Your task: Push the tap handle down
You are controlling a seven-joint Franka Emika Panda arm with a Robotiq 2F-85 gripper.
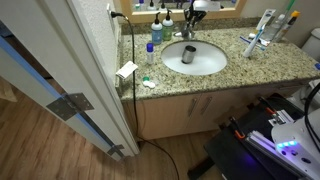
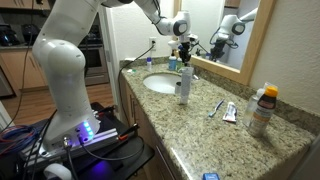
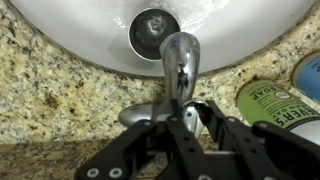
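The small silver faucet stands behind the white oval basin (image 3: 240, 25); its chrome spout (image 3: 180, 60) reaches toward the drain (image 3: 152, 25). The tap handle (image 3: 193, 118) is a short chrome lever showing between my two black fingers. My gripper (image 3: 192, 104) is nearly closed, with its fingertips on either side of the lever. In both exterior views the gripper (image 1: 190, 13) (image 2: 185, 45) hangs over the faucet at the back of the basin (image 1: 210, 62) (image 2: 155, 84).
A dark grey cup (image 1: 188, 55) (image 2: 184, 87) stands at the basin. A blue bottle (image 1: 157, 32) (image 2: 172, 62) and a green soap container (image 3: 275, 100) stand beside the faucet. The mirror and wall are right behind it. Toothpaste and bottles (image 2: 262, 108) lie on the granite counter (image 1: 250, 68).
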